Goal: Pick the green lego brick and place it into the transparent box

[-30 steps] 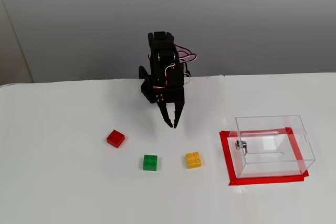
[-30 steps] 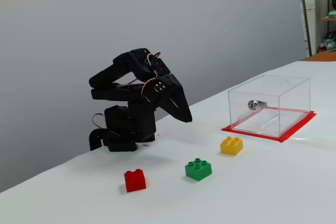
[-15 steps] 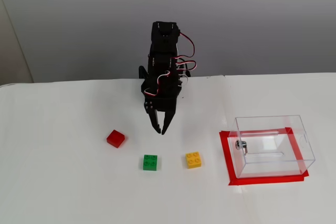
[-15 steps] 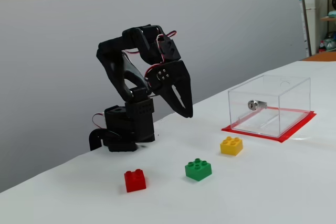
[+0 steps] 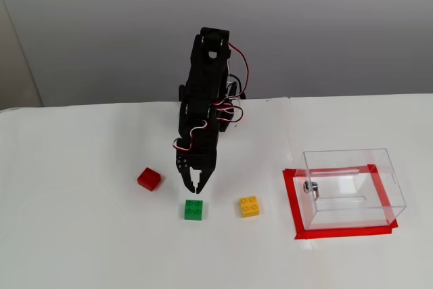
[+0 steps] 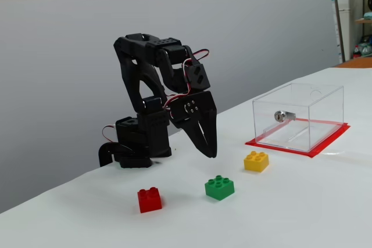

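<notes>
The green lego brick [image 5: 193,210] [image 6: 220,187] lies studs up on the white table, between a red and a yellow brick. My black gripper [image 5: 193,191] [image 6: 211,155] points down and hovers just behind and above it, a short gap away. Its fingertips sit nearly together with nothing between them. The transparent box [image 5: 388,187] [image 6: 279,130] stands at the right in both fixed views, with a small metal fitting [image 5: 310,187] inside.
A red brick [image 5: 149,179] [image 6: 150,200] lies left of the green one and a yellow brick [image 5: 249,206] [image 6: 256,161] lies right of it, toward the box. Red tape [image 5: 291,201] [image 6: 325,143] borders the box. The arm's base [image 6: 136,146] stands at the back.
The arm has unfolded and reached forward and down. The gripper moved from near the base to just behind the green brick. The bricks and box have not moved.
</notes>
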{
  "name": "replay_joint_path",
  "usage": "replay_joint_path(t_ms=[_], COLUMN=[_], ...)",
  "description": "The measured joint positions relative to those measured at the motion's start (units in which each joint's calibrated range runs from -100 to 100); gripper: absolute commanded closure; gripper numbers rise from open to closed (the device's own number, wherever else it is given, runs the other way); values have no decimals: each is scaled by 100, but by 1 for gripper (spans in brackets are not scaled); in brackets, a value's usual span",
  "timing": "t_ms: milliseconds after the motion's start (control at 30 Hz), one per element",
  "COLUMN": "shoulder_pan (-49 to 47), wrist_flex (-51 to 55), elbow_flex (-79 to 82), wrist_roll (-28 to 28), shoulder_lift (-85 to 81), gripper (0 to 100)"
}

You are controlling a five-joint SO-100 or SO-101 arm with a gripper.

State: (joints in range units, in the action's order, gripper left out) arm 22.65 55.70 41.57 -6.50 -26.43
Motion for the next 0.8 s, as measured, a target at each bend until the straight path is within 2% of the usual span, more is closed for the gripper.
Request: replay_joint_path(t_ms=[300, 500, 800], shoulder_pan=[64, 64, -192], wrist_flex=[-257, -437, -480], elbow_flex=[-18, -18, -265], wrist_roll=[-112, -181, -195], shoulder_lift=[321, 507, 863], gripper=[97, 75, 64])
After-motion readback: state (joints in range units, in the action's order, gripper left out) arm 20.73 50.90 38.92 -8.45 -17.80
